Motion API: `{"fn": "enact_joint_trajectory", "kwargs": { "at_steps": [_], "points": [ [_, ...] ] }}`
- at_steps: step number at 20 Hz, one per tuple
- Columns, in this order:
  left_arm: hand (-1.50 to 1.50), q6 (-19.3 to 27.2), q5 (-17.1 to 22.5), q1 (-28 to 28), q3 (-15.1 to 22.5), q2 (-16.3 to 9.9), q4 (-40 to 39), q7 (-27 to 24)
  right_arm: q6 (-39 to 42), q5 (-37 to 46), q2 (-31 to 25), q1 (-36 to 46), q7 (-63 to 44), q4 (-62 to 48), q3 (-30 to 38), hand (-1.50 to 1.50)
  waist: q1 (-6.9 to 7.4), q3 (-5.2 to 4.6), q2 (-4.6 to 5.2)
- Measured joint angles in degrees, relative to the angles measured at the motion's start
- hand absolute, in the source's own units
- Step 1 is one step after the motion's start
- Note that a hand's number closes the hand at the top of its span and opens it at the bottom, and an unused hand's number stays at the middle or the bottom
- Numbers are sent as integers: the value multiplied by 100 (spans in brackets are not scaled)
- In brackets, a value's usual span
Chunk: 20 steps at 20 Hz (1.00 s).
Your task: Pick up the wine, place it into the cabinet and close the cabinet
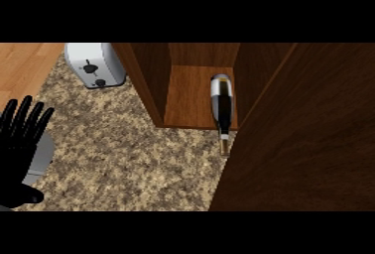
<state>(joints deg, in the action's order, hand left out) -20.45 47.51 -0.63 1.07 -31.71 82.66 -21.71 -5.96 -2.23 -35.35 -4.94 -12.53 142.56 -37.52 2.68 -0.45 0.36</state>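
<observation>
A dark wine bottle (222,106) lies on its side on the cabinet's wooden shelf (189,99), base toward the back. Its neck sticks out over the shelf's front edge above the counter. The cabinet's brown door (307,149) stands open and fills the right side of the head view. My left hand (21,144) rests open at the left edge, fingers straight and pointing up, far from the bottle. My right hand does not show; the door may hide it.
A silver toaster (93,64) stands at the back left on the speckled granite counter (132,158). A strip of light wooden surface (22,64) shows at the far left. The cabinet's left wall (147,84) rises from the counter.
</observation>
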Motion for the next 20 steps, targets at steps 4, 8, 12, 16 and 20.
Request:
{"fn": "enact_joint_trajectory", "kwargs": {
  "at_steps": [4, 8, 12, 16, 20],
  "points": [
    [-150, -97, 59, 65, -60, -70, -88, 68, -47, -109, 484, 671, -504, -220, 114, 150, 69, -4, 7],
    [-150, -168, 91, 107, -97, -104, -159, 112, -167, -198, 1227, 1513, -1041, -695, -127, 150, 104, -2, -2],
    [-150, -211, 171, 174, -196, -184, -219, 210, -501, -172, 2403, 2677, -1776, -1356, -431, 150, 59, 5, -20],
    [-150, -380, 136, 154, -306, -189, -442, 113, -963, -348, 3095, 4033, -2210, -2320, -246, 150, 2, 16, -20],
    [-150, -487, 152, 167, -430, -191, -571, 134, -1319, -714, 3363, 5163, -2224, -3362, 66, 150, -65, 28, -23]
  ]
}}
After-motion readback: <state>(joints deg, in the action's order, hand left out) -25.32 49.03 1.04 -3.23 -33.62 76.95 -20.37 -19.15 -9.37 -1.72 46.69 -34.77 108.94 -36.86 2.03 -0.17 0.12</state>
